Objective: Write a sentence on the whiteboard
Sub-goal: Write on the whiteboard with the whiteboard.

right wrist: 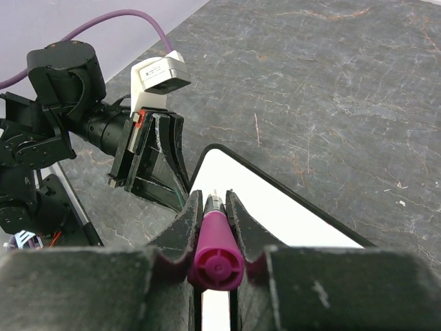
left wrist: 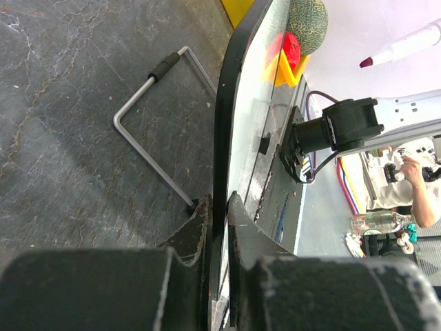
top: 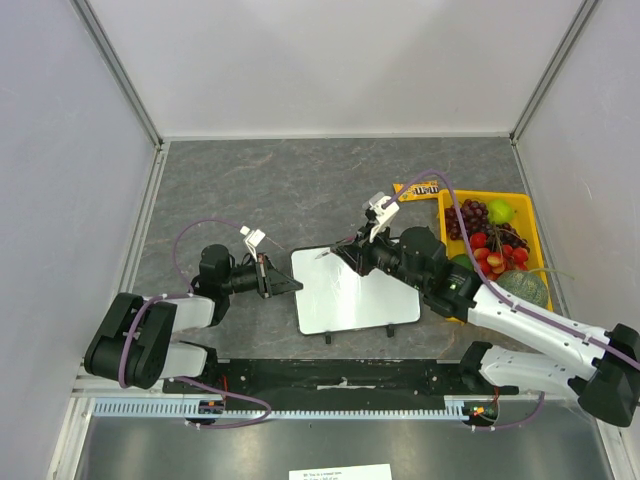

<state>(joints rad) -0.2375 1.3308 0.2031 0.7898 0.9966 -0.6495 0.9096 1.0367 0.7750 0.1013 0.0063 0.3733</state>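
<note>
The whiteboard (top: 355,292) is propped up off the grey table on a wire stand, white with a thin black frame. Its face shows no lettering, so the sentence is not in view. My left gripper (top: 296,285) is shut on the board's left edge; in the left wrist view the black frame (left wrist: 222,124) runs straight between the jaws of that gripper (left wrist: 219,201). My right gripper (top: 345,250) is shut on a magenta-ended marker (right wrist: 216,254). The marker's tip (left wrist: 366,62) hovers well above the board's far left corner (right wrist: 275,207), apart from the surface.
A yellow tray (top: 525,205) with grapes, strawberries, a green apple and a melon stands at the right, under the right arm. A yellow candy packet (top: 418,188) lies behind the tray. A bent wire foot (left wrist: 148,131) sticks out from the board's edge. Enclosure walls ring the table.
</note>
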